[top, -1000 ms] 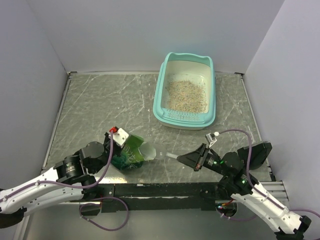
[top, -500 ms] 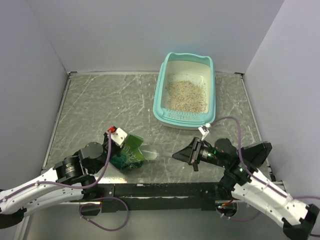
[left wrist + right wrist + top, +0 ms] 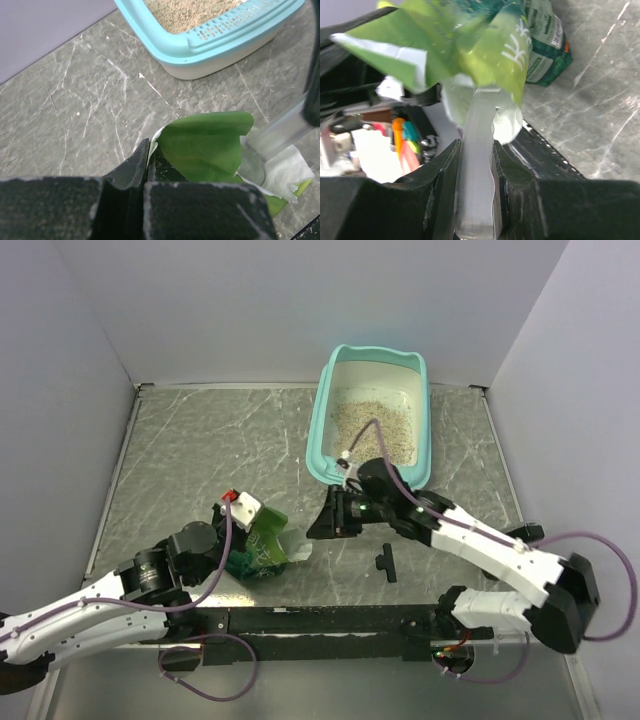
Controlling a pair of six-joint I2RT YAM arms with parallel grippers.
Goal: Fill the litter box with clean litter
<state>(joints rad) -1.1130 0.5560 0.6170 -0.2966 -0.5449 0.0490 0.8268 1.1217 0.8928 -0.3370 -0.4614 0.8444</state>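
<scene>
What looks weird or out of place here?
A small black T-shaped piece lies loose on the table, on the near side of the litter box. It may be a dropped part; I cannot tell.

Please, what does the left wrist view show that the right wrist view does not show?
Only the left wrist view shows the litter box with clean litter inside. Only the right wrist view shows the pouch's printing. Both show the scoop at the pouch's open mouth.
</scene>
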